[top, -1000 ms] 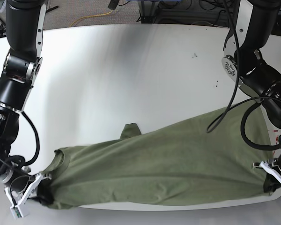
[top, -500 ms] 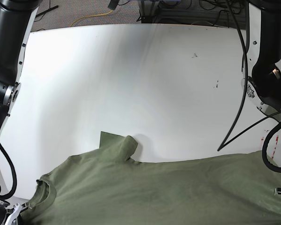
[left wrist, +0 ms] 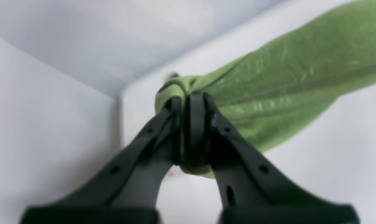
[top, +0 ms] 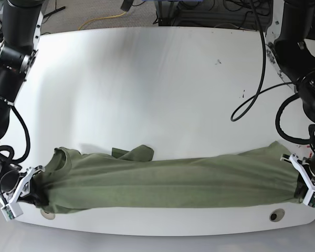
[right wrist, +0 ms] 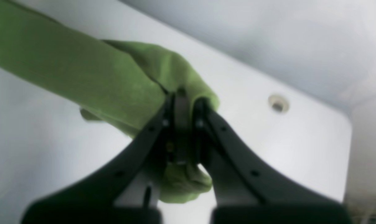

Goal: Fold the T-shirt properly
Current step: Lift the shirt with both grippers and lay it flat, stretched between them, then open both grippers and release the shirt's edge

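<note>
- The T-shirt (top: 173, 181) is stretched as a long bunched band above the table (top: 147, 79), running almost from corner to corner.
- The left end effector (top: 303, 184) is closed tight on a gathered wad of the T-shirt by the near right corner; the right end effector (top: 22, 191) is likewise clamped on fabric by the near left corner.
- Risk: the cloth is held taut between both grips; if the arms are drawn further apart, fabric could be pulled out of one grip, judging by how small the pinched wads look in the wrist views.
- Risk: the lower edge hangs in the air above the table; once released, it could land bunched up.
- Risk: a sleeve (top: 136, 153) is flopped over the far side of the band; a crooked fold would be locked in if it is not flattened first.
- Hard to make out: both wrist views are blurred; how many layers are pinched cannot be told.
- Hidden: the second sleeve and the hem are lost in the bunching; which garment edge is held cannot be told.
</note>
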Tool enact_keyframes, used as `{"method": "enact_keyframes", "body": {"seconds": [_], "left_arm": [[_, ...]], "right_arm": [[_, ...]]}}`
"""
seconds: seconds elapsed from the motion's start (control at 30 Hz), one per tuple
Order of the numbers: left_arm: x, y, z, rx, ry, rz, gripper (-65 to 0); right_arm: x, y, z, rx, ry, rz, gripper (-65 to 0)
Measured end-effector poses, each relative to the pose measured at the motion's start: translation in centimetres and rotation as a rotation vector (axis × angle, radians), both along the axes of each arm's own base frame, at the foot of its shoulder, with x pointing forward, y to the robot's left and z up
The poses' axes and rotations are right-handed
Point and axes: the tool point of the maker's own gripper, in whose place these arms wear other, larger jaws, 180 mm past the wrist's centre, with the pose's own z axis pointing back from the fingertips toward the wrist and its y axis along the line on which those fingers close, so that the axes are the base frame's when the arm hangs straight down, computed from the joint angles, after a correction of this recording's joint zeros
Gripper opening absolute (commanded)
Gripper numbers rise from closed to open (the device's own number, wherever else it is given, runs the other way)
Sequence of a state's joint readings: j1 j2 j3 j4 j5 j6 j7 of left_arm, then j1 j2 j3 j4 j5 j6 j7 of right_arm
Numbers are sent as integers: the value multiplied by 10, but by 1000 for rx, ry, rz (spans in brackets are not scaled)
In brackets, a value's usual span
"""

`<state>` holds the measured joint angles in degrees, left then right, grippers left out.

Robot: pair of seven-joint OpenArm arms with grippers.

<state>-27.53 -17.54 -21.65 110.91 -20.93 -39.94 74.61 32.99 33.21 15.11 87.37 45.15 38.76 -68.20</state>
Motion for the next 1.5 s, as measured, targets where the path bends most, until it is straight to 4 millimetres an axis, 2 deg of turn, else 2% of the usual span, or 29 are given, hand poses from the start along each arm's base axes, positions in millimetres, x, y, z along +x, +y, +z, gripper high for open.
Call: {"method": "enact_keyframes", "body": {"seconds": [0.1,0.33,0.5,0.57,0.73,0.9,1.1,1.3,1.4,1.43,1.5], "left_arm": [[-20,-2,-30,-12,68,-8,-633],[-64,6,-91,-110,227,-5,-633],[-111,14,-141,-159,380,24,-633],[-126,13,-153,-189,415,19,-633],[-168,25,-184,-185,537,74,-632],[-188,27,-198,-181,602,83,-632],[-187,35,-191,-161,566,55,-629],[-201,44,-210,-179,629,73,-624],[-204,44,-211,-180,634,73,-547],[-206,44,-212,-178,641,75,-503],[-207,44,-213,-177,647,76,-397]], "right_arm": [[-19,5,-29,20,48,10,-650],[-67,1,-91,161,183,-16,-650],[-106,1,-131,232,299,-25,-650],[-118,6,-142,267,332,-14,-650],[-153,12,-171,307,435,-10,-650],[-177,14,-190,319,503,-20,-650],[-207,16,-210,324,588,-25,-650],[-227,15,-222,317,644,-35,-650],[-234,15,-226,305,677,-29,-642],[-237,15,-228,295,697,-25,-609],[-243,13,-232,272,729,-21,-499]]}}
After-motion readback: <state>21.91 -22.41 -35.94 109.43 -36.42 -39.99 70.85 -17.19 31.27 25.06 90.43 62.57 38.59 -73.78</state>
